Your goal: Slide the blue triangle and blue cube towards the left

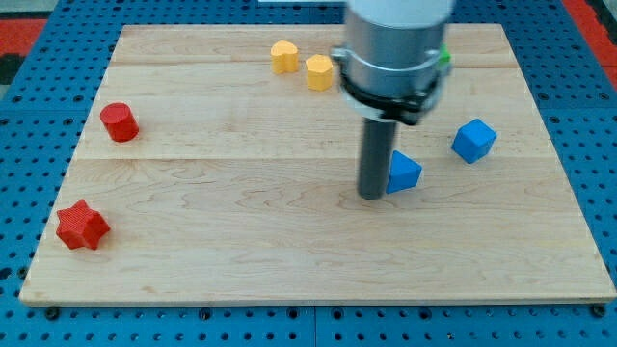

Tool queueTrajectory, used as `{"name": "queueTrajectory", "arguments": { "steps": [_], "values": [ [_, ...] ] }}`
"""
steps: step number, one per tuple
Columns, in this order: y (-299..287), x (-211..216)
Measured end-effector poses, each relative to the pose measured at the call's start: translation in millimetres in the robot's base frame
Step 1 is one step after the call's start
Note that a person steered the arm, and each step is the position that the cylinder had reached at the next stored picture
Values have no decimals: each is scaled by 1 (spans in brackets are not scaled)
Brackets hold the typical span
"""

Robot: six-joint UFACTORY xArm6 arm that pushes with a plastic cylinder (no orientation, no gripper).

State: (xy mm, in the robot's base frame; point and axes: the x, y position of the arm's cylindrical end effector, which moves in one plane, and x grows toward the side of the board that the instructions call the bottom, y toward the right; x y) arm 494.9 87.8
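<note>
The blue triangle (pixel 405 173) lies right of the board's middle. The blue cube (pixel 473 141) sits apart from it, up and to the view's right. My tip (pixel 372 196) rests on the board just to the left of the blue triangle, touching or nearly touching its left edge. The rod and the arm's body above it hide part of the triangle's left side and the board behind.
Two yellow blocks (pixel 283 57) (pixel 319 71) sit close together near the top middle. A red cylinder (pixel 120 122) is at the left, a red star (pixel 81 226) at the lower left. A green block (pixel 445 58) peeks out behind the arm. The wooden board (pixel 241 241) lies on a blue pegboard.
</note>
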Motion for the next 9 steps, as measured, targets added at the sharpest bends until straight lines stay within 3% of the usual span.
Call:
{"name": "queueTrajectory", "arguments": {
  "steps": [3,4,5,9],
  "values": [
    [27,-33],
    [-30,-62],
    [-25,-137],
    [27,-148]
  ]
}}
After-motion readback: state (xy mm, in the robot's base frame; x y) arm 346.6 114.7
